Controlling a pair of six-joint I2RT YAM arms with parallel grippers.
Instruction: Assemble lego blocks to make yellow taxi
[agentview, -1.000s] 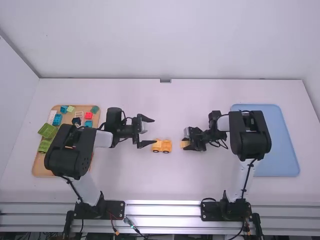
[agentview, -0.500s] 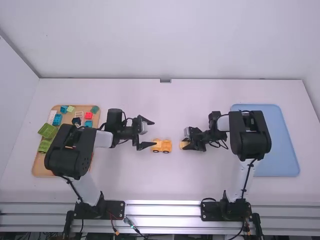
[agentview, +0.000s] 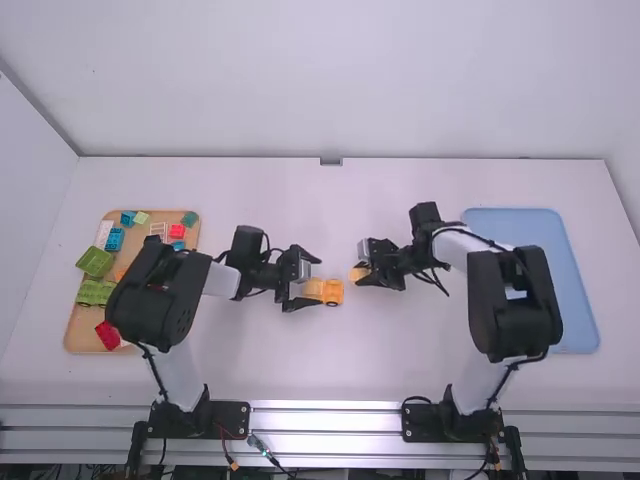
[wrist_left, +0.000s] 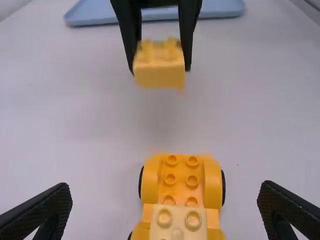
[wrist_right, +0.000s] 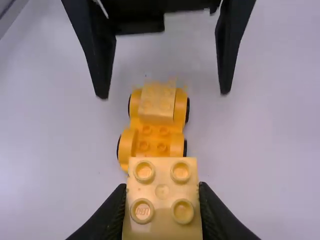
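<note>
My left gripper (agentview: 303, 280) is low at the table's middle, open around the rear of the yellow car base (agentview: 333, 292). In the left wrist view the left gripper (wrist_left: 165, 207) has its fingers spread on both sides of the car base (wrist_left: 181, 175), which carries a pale yellow block (wrist_left: 178, 225) at one end. My right gripper (agentview: 361, 269), right of the car, is shut on a yellow block (agentview: 357, 274). The right wrist view has this studded block (wrist_right: 162, 200) between the fingers of the right gripper (wrist_right: 162, 205), apart from the car base (wrist_right: 153, 141).
An orange tray (agentview: 80, 335) with several coloured blocks and green vehicle pieces (agentview: 95, 262) lies at the left, partly under the left arm. A blue tray (agentview: 575, 300) lies at the right, behind the right arm.
The left gripper has moved right and slightly toward the camera, coming around the car. The right gripper has moved a little left and up with its block.
</note>
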